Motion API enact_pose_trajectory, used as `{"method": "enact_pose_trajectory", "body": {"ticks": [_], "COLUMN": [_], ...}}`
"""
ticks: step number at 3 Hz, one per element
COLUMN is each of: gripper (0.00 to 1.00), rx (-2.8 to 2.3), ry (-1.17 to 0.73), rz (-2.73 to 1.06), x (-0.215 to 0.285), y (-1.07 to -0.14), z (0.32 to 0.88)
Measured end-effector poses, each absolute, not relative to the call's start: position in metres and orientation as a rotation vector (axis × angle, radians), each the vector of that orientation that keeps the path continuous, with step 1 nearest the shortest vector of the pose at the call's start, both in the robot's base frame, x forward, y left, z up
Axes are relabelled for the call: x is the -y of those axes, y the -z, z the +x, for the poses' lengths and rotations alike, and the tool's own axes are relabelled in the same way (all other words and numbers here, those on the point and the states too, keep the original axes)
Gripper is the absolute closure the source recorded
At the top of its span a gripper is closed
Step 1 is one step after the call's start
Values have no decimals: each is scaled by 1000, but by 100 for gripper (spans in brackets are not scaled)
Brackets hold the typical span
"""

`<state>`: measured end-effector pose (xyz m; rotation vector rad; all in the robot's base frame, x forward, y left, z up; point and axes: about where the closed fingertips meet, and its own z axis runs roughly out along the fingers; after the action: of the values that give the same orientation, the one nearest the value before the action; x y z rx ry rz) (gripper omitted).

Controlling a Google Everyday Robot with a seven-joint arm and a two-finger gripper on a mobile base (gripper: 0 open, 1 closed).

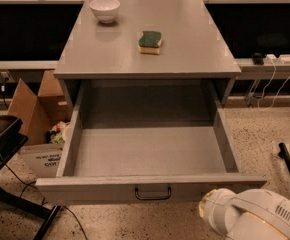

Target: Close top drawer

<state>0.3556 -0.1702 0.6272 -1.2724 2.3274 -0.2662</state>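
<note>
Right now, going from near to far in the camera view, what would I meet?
White robot arm at bottom right (gripper at its tip) → handle → open top drawer → green sponge → white bowl.

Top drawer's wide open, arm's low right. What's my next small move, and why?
Probably bring the arm left to the front panel beside the handle, ready to push. The top drawer stands pulled far out, and the gripper is at the tip of the white arm segment below the panel's right end.
</note>
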Motion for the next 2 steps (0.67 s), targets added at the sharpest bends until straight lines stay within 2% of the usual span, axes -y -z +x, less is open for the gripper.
{"method": "enact_pose_trajectory", "body": {"ticks": [2], "gripper": [100], "rx": [-2278], "ry": [272], "rz": [-1273], "x": [168], "y": [-633], "z": [372]}}
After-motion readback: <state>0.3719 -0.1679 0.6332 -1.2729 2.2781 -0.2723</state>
